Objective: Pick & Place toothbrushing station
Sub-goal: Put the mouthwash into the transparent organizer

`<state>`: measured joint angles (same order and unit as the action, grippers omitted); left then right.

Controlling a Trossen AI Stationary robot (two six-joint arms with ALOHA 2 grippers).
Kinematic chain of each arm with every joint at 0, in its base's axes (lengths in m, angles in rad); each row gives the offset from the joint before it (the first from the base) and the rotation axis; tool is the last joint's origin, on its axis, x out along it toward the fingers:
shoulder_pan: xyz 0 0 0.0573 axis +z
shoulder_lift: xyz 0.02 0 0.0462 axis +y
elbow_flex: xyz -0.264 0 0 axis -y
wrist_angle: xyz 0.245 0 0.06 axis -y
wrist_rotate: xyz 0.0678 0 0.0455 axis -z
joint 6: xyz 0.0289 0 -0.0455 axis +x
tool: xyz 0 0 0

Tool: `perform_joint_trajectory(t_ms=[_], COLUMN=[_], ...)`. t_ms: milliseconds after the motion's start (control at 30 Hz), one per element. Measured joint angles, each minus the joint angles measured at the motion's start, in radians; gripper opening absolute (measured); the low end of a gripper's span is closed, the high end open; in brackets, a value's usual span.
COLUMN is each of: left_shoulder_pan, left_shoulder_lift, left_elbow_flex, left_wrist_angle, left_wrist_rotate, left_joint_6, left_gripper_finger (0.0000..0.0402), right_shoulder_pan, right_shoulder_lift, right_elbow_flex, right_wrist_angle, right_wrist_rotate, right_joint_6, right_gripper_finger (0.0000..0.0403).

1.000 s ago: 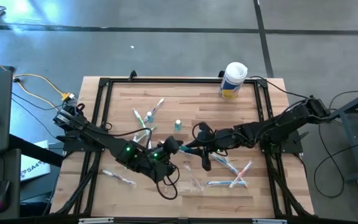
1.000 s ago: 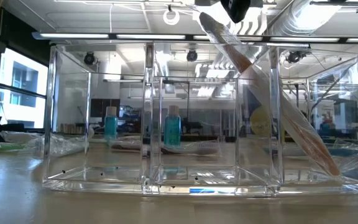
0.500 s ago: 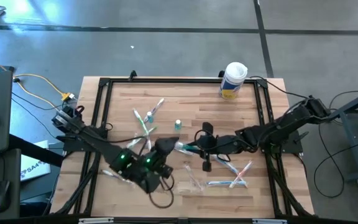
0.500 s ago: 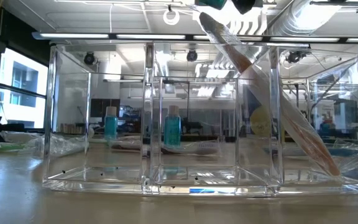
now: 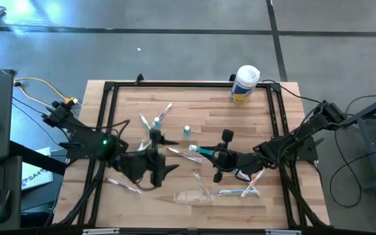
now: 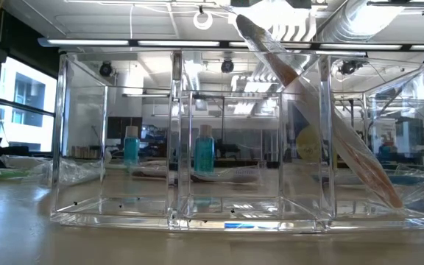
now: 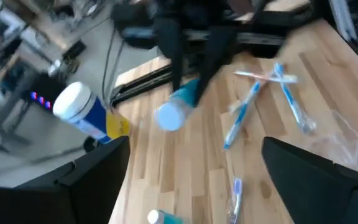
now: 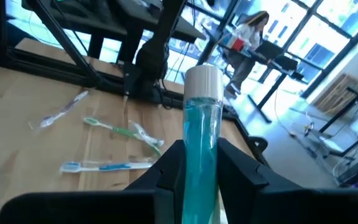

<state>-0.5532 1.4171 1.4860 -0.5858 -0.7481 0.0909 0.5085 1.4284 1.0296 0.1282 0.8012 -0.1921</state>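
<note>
Toothbrushes (image 5: pixel 154 124) lie scattered across your desk (image 5: pixel 194 104), some toward its left side and a cluster (image 5: pixel 243 189) near the right front corner. Your right hand (image 5: pixel 209 153) sits over the middle of the desk, clamped on a teal tube (image 8: pixel 199 134) with a pale cap; the right wrist view shows both fingers (image 8: pixel 166 163) pressed to the tube's sides, cap end pointing away from the wrist. Your left hand (image 5: pixel 156 171) is left of the middle, toward the front edge, with its fingers (image 7: pixel 89 180) spread wide apart and nothing between them. Another small pale-capped teal tube (image 5: pixel 187 131) stands on the desk just behind the right hand, apart from it. A clear holder (image 6: pixel 234 140) rests at the front edge; in the low view one toothbrush (image 6: pixel 322 118) leans tilted in the compartment that shows on the right. A white canister (image 5: pixel 245 83) with a yellow label stands by the back edge, toward the right corner.
</note>
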Motion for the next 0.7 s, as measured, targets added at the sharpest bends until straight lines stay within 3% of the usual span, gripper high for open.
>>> perform_joint_trajectory(t_ms=[267,533,700], left_shoulder_pan=[0.081,0.132,0.173], left_shoulder_lift=[0.027,0.056,0.056], left_elbow_flex=[-0.002,-0.003,-0.003], left_wrist_angle=[0.005,0.087,0.099], left_wrist_rotate=[0.169,0.144,0.183], left_joint_6=[-0.047,-0.046,-0.044], left_gripper_finger=[0.0362,0.0362,0.0362], right_shoulder_pan=[0.008,0.008,0.008], right_shoulder_lift=[0.002,0.002,0.002], right_elbow_flex=[0.000,0.000,0.000], right_wrist_angle=[0.026,0.026,0.025], right_wrist_rotate=[0.011,0.009,0.008], right_joint_6=[-0.048,-0.049,-0.048], right_gripper_finger=[0.0063,0.0063,0.0063])
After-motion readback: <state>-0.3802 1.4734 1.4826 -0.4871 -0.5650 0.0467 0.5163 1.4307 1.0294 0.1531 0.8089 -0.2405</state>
